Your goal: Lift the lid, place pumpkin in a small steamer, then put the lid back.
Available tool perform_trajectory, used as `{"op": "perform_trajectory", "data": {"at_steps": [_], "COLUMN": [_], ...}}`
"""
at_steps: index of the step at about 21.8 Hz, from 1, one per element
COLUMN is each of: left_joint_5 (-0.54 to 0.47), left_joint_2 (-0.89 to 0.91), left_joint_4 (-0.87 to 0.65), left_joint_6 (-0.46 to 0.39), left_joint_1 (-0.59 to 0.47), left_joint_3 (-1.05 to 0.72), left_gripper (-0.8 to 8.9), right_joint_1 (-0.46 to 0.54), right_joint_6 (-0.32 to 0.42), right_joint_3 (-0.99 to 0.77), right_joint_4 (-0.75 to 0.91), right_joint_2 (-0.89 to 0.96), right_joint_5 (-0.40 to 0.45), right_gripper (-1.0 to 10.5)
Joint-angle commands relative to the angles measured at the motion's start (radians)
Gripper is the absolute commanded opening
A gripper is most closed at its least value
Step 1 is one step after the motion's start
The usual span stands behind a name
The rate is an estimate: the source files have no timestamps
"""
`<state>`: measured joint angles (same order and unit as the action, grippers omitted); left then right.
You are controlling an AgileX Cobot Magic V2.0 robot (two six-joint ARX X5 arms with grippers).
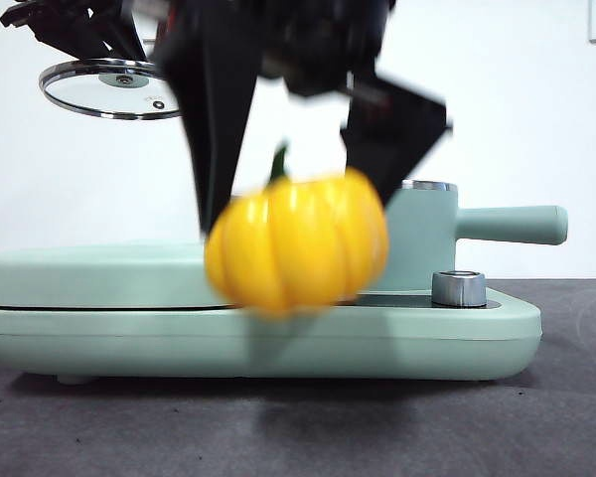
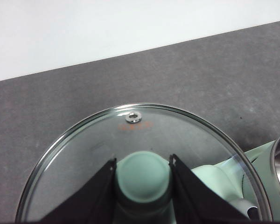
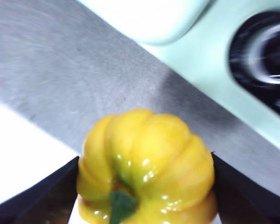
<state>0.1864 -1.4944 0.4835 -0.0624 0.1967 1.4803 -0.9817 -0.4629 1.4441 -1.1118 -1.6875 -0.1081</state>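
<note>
Nearest the front camera, the right gripper point(image 1: 293, 214) hangs in the air with its two black jaws clamped on either side of the pumpkin point(image 1: 296, 243), green stem up, above the dark surface point(image 1: 298, 427) in front of the wide mint-green appliance base point(image 1: 129, 328). The pumpkin is blurred, so its exact height over the base is hard to judge. Behind it, on the base, stands the small steamer point(image 1: 422, 238), its long handle pointing sideways and a silver knob point(image 1: 459, 288) just in front. Farther back and higher up, the left gripper point(image 2: 143, 179) grips the lid point(image 2: 84, 154) by its mint-green knob, holding it aloft and roughly level.
</note>
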Motion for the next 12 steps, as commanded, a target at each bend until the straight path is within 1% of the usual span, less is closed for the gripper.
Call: {"op": "perform_trajectory", "data": {"at_steps": [1,4,6,8,12], "left_joint_5": [0.005,0.005,0.005,0.005,0.005], "left_joint_2": [-0.002,-0.002,-0.002,-0.002,-0.002], "left_joint_4": [-0.019,-0.018,-0.018,-0.018,-0.016], "left_joint_6": [0.003,0.003,0.003,0.003,0.003], "left_joint_1": [0.002,0.002,0.002,0.002,0.002], "left_joint_3": [0.031,0.031,0.031,0.031,0.031], "left_gripper": [0.24,0.24,0.24,0.24,0.24], "right_joint_1": [0.025,0.097,0.164,0.211,0.315], "right_joint_6": [0.062,0.098,0.121,0.143,0.179], "right_joint_3": [0.147,0.275,0.346,0.385,0.427], "right_joint_4": [-0.069,-0.080,-0.079,-0.079,-0.068], "right_joint_2": [-0.016,-0.018,-0.022,-0.031,-0.050], "right_joint_5": [0.004,0.002,-0.001,-0.002,-0.032], "right_gripper": [2.5,2.5,2.5,2.5,2.5]}}
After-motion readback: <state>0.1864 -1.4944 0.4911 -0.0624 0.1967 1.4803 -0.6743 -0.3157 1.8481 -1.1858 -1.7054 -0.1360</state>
